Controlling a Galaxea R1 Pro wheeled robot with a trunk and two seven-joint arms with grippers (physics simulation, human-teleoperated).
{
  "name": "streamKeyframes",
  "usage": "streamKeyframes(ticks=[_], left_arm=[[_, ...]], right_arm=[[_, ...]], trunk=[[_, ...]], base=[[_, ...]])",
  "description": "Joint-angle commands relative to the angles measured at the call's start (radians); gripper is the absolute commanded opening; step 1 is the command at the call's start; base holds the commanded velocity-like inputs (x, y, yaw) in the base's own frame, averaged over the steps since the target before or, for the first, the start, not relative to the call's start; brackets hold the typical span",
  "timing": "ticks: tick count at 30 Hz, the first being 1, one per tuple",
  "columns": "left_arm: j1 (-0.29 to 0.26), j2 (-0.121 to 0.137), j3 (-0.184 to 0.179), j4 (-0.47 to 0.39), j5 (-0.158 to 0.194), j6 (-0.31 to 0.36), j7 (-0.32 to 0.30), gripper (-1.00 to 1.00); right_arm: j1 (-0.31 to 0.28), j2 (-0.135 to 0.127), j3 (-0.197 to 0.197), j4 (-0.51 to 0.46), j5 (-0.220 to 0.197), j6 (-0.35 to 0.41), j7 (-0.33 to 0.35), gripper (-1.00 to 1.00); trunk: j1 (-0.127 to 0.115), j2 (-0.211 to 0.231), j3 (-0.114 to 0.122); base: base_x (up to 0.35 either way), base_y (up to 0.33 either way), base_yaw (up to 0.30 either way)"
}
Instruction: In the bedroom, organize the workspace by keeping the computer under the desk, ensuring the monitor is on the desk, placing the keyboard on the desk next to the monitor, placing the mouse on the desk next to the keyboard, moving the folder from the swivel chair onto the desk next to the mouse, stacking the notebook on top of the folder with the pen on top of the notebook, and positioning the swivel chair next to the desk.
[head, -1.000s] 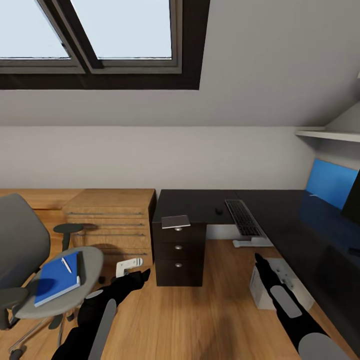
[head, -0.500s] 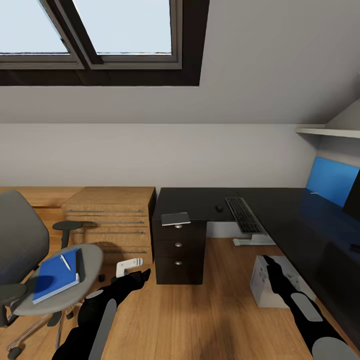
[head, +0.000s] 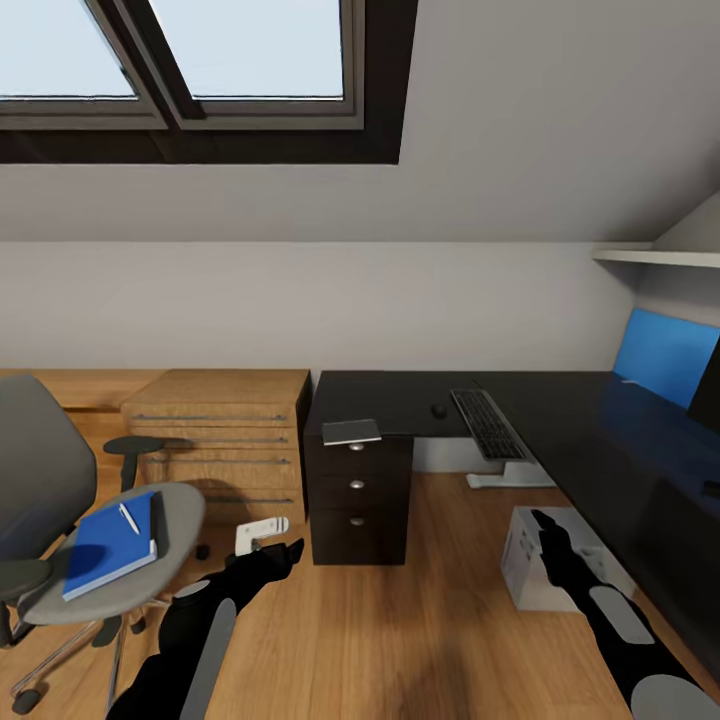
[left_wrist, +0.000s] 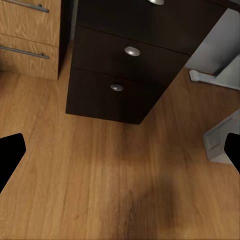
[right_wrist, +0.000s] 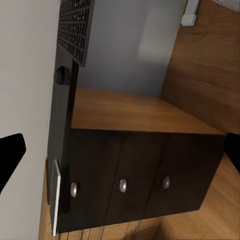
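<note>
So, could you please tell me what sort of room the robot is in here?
It looks like an attic room set up as a home office. A skylight sits in the sloped ceiling, an L-shaped black desk holds a keyboard, and a grey swivel chair stands on the wood floor.

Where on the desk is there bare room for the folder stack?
The desk is bare right of the keyboard, toward the blue back panel. The left end is crowded: notebook over the drawers, mouse beside the keyboard.
</note>
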Motion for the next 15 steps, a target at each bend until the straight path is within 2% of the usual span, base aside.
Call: streamKeyframes(ticks=[1, 8, 15], left_arm=[[-0.001, 0.0, -0.001, -0.001, 0.009, 0.005, 0.006, 1.0], [-0.001, 0.0, -0.004, -0.001, 0.009, 0.005, 0.006, 1.0], [-0.001, 0.0, -0.01, -0.001, 0.01, 0.005, 0.006, 1.0]], right_arm=[[-0.001, 0.001, -0.004, -0.001, -0.006, -0.008, 0.003, 1.0], [-0.001, 0.002, -0.003, -0.006, -0.005, -0.132, 0.001, 1.0], [-0.002, 0.002, -0.002, -0.007, -0.002, -0.158, -0.014, 1.0]], trunk=[[0.004, -0.008, -0.004], [0.031, -0.057, -0.026], [0.058, -0.106, -0.048]], base=[[0.0, 0.0, 0.0], [0.0, 0.0, 0.0], [0.0, 0.0, 0.0]])
